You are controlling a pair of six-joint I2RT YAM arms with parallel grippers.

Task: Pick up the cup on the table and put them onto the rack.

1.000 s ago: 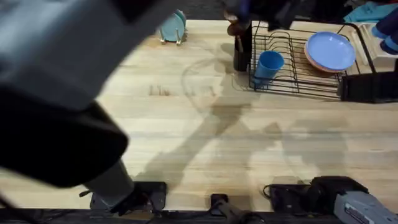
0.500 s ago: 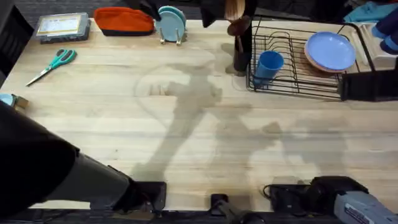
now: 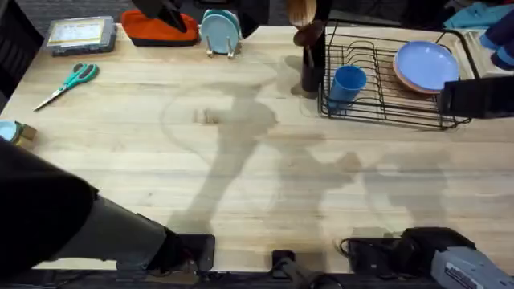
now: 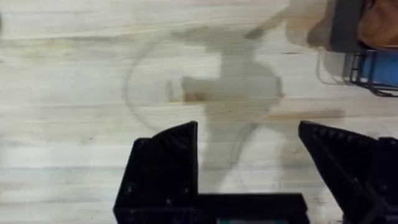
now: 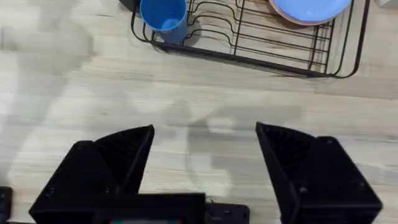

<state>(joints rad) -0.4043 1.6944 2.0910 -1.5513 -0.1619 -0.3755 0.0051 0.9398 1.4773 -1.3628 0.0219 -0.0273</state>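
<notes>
The bright-blue cup (image 3: 347, 84) stands upright inside the left end of the black wire rack (image 3: 385, 108) at the back right of the wooden table (image 3: 257, 177). In the right wrist view the cup (image 5: 163, 15) and rack (image 5: 261, 46) lie beyond my right gripper (image 5: 205, 134), which is open over bare planks with nothing in it. My left gripper (image 4: 247, 127) is also open and empty high over the back of the table, well short of the rack (image 4: 339, 71). The left arm (image 3: 56, 217) looms dark at the lower left of the overhead view.
A dark holder with wooden spoons (image 3: 312, 56) stands against the rack's left side. A blue plate (image 3: 426, 64) lies in the rack. Teal plates on a wooden stand (image 3: 221, 32), an orange pouch (image 3: 157, 28), a clear box (image 3: 80, 34) and scissors (image 3: 68, 80) sit at the back left.
The left arm has swung its gripper leftward, uncovering the back-left table. The cup stays in the rack.
</notes>
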